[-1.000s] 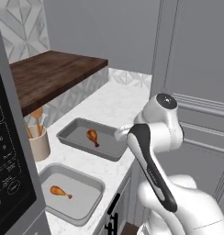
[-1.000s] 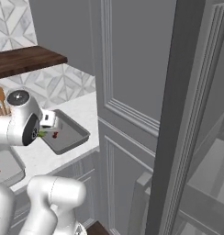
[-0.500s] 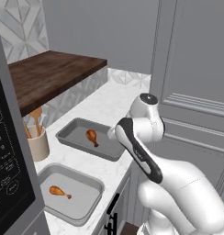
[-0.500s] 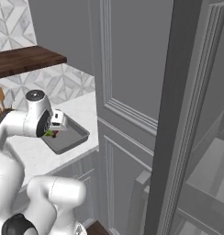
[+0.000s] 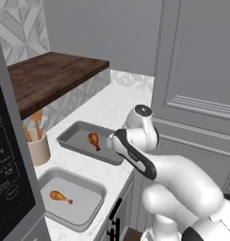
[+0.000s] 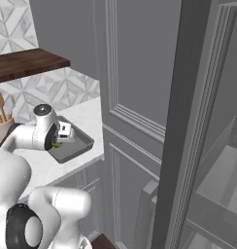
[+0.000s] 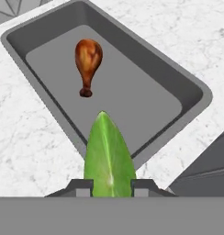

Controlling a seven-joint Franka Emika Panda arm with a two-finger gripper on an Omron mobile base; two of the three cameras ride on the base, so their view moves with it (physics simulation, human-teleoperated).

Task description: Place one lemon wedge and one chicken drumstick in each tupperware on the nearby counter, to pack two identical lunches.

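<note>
Two grey tupperwares on the white marbled counter (image 5: 112, 106), one drumstick in each. Far tupperware (image 5: 74, 139) sits centre-left in the left base view, drumstick (image 5: 94, 140) near its right half; near tupperware (image 5: 88, 207) lower left, its drumstick (image 5: 60, 196) left of centre. Gripper (image 7: 109, 184) clenched on a green lemon wedge (image 7: 109, 158), bottom centre of the hand view, wedge poking up between the tips, over the near rim of the far tupperware (image 7: 196, 98). Utensil cup (image 5: 39, 149) at left edge.

White counter (image 5: 107, 110), two tupperwares (image 5: 77, 136) (image 5: 91, 202), utensil cup (image 5: 39, 151)
</note>
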